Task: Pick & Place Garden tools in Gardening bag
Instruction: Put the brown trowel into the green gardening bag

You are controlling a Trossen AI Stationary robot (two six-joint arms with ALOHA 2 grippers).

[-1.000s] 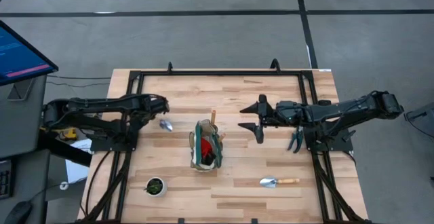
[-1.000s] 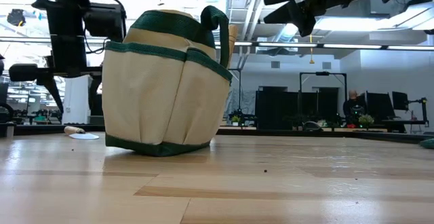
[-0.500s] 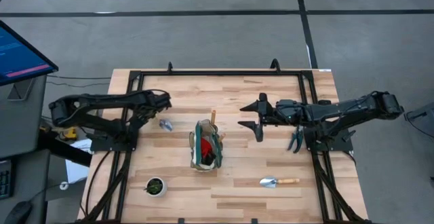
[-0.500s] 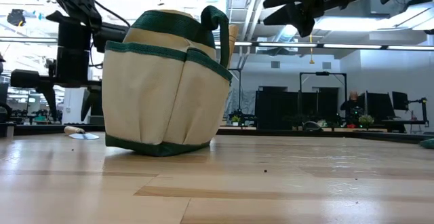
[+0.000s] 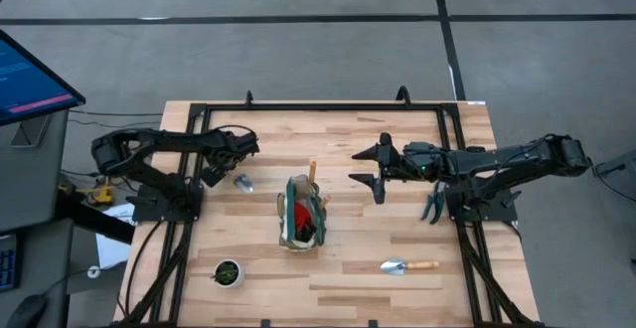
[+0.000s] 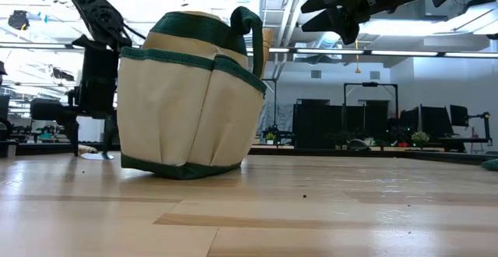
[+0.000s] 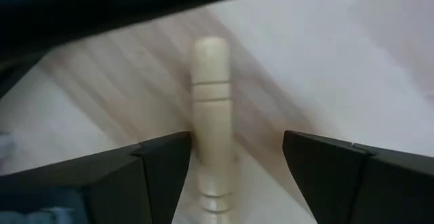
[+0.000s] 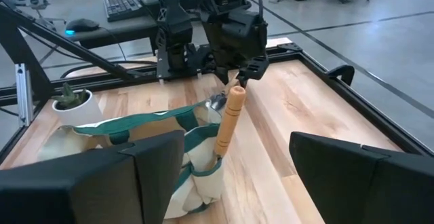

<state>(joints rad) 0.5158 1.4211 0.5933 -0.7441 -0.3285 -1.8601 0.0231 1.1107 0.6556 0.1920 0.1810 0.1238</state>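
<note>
Left wrist view showed the left gripper [image 7: 234, 163] with its jaws spread wide on either side of a light wooden trowel handle [image 7: 213, 115] lying on the tabletop [image 7: 352, 61], neither finger touching it. In the high view that gripper [image 5: 221, 167] sat left of centre, just beside the silver head of the trowel [image 5: 241, 181].

The right gripper [image 5: 370, 169] hung right of centre with its jaws wide apart and nothing between them; in the low view it [image 6: 342, 12] showed at the upper right, well above the tabletop.

The gardening bag [image 5: 302, 217] stood at the middle of the frame between the two arms, with a wooden-handled tool [image 5: 311, 172] sticking up from it and a red-and-black item [image 5: 302, 219] inside. A second trowel [image 5: 407, 265] lay lower right of the bag, well apart from it. A small pot with green in it [image 5: 228, 272] stood at the lower left.
</note>
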